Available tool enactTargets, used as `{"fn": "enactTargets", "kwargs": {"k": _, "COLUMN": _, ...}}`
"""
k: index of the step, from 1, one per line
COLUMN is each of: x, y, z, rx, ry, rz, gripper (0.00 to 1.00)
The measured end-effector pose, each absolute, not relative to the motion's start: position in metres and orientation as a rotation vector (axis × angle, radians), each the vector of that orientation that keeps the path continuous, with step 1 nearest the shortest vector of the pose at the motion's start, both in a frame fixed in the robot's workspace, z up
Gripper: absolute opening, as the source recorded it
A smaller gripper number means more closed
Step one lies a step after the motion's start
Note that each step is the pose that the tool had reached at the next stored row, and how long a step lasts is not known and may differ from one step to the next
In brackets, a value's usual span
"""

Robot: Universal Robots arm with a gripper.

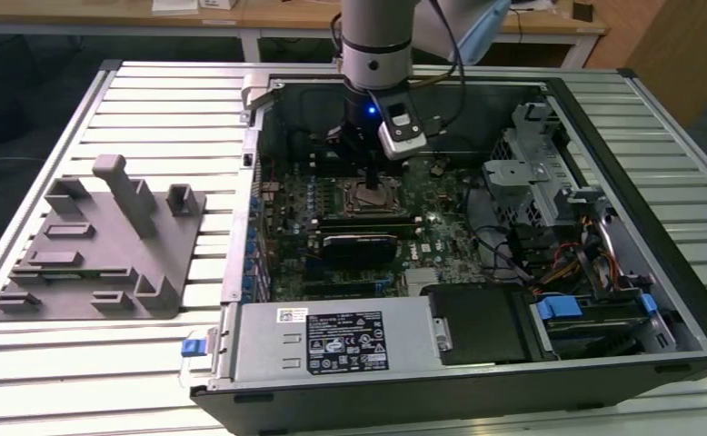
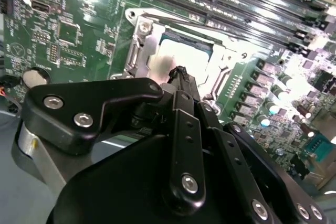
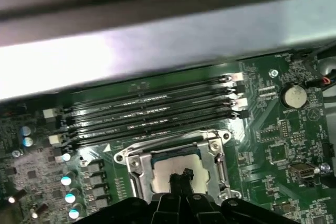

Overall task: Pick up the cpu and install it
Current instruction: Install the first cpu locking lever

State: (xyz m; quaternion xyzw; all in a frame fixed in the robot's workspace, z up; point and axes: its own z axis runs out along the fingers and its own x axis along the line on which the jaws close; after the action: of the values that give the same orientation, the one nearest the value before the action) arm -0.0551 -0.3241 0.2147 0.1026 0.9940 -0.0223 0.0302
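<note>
The gripper [image 2: 180,72] hangs over the socket [image 1: 371,196] in the middle of the exterior view, inside the open computer case [image 1: 644,236]. Its fingers are closed together into a thin tip. The cpu [image 3: 176,169] lies flat in the socket frame, at lower centre of the first wrist view, and the tip is on or just above its metal top. I judge the chip must sit level, so any push must go straight down and gently.
</note>
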Motion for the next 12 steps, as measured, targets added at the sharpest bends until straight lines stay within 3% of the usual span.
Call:
{"fn": "enactTargets", "kwargs": {"k": 9, "x": -0.05, "y": -0.336, "z": 0.215, "rx": 0.317, "ry": 3.066, "rz": -0.066, "gripper": 0.11}}
{"fn": "enactTargets", "kwargs": {"k": 12, "x": -0.05, "y": -0.339, "z": 0.215, "rx": 0.318, "ry": 3.068, "rz": -0.033, "gripper": 0.11}}
